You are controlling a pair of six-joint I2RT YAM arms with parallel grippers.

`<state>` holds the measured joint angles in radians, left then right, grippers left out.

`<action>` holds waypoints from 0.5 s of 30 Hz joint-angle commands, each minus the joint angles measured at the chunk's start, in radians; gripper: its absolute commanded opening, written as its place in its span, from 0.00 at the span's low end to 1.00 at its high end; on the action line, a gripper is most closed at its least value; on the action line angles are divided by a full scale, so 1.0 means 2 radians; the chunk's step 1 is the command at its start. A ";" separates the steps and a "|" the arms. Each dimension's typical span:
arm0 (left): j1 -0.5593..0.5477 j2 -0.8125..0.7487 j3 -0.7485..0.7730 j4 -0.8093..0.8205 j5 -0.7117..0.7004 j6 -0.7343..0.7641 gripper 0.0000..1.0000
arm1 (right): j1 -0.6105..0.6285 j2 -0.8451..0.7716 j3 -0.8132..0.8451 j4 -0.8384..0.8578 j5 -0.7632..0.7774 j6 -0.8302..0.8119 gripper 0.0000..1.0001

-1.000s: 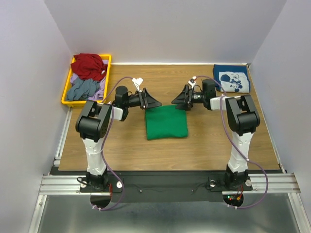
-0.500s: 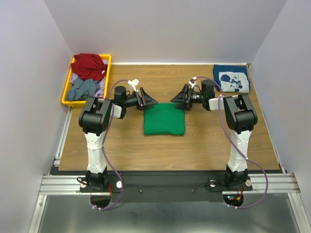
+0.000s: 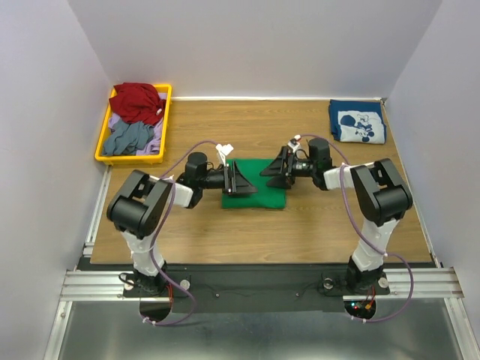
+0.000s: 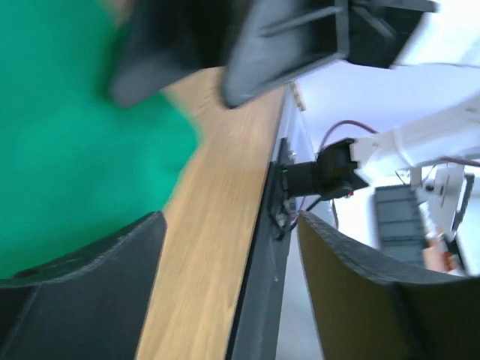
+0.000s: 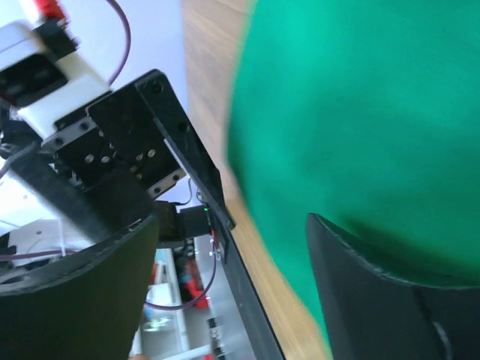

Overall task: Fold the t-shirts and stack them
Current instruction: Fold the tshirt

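Left hand [image 3: 243, 180], right hand [image 3: 271, 169] both released, low over folded green t-shirt [image 3: 268, 197], centre frame. Navy t-shirt [image 3: 358, 121] upper right. Risk: pinching top layer only, so fold unravels on lift.

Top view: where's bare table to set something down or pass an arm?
Free: the far strip of table between the yellow bin and the navy shirt, and the near strip in front of the green shirt. Crowded: the centre, where the left gripper and right gripper hang open over that shirt.
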<state>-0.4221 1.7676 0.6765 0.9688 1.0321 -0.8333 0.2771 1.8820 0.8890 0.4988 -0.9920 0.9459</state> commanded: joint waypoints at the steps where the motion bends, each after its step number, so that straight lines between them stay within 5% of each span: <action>1: 0.011 0.052 0.002 0.030 -0.003 -0.018 0.73 | -0.004 0.041 -0.017 0.027 0.003 0.010 0.82; 7: 0.058 0.103 0.015 -0.010 -0.030 0.033 0.66 | -0.010 0.083 -0.015 0.024 0.008 -0.012 0.71; 10: 0.068 0.064 0.020 -0.093 -0.033 0.087 0.67 | -0.020 0.038 -0.005 -0.025 0.017 -0.051 0.71; 15: 0.055 -0.044 -0.011 -0.098 -0.001 0.098 0.71 | -0.019 -0.056 0.003 -0.100 0.006 -0.086 0.71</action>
<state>-0.2947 1.8576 0.6842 0.8112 1.0065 -0.7307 0.2516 1.9224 0.8631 0.4068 -0.9897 0.8665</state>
